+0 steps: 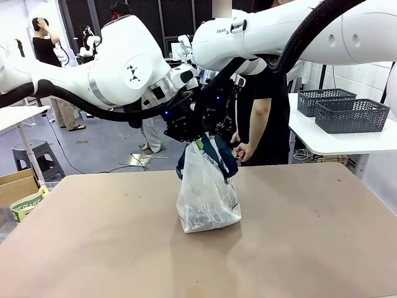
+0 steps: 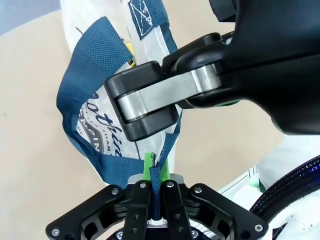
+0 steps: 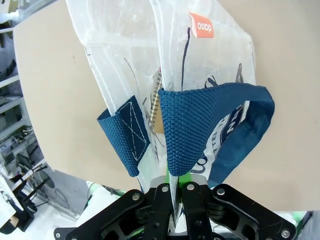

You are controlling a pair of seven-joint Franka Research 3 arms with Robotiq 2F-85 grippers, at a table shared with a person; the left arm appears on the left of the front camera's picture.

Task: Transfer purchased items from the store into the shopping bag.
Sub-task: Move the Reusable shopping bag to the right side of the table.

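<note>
I see the bag (image 1: 208, 202) standing mid-table, long axis vertical, hanging straight below both pincers, its base on the table (image 1: 310, 248); left gripper (image 2: 156, 187) pinches one navy strap (image 2: 157, 197), right gripper (image 3: 175, 182) pinches the bag's top edge, arms equally near, touching above its mouth.

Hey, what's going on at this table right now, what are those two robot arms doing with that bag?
Both arms are holding the white shopping bag by its top over the table. The left tool is shut on a navy strap, and the right tool is shut on the bag's top edge. The bag has things inside. A person stands at the far side.
</note>
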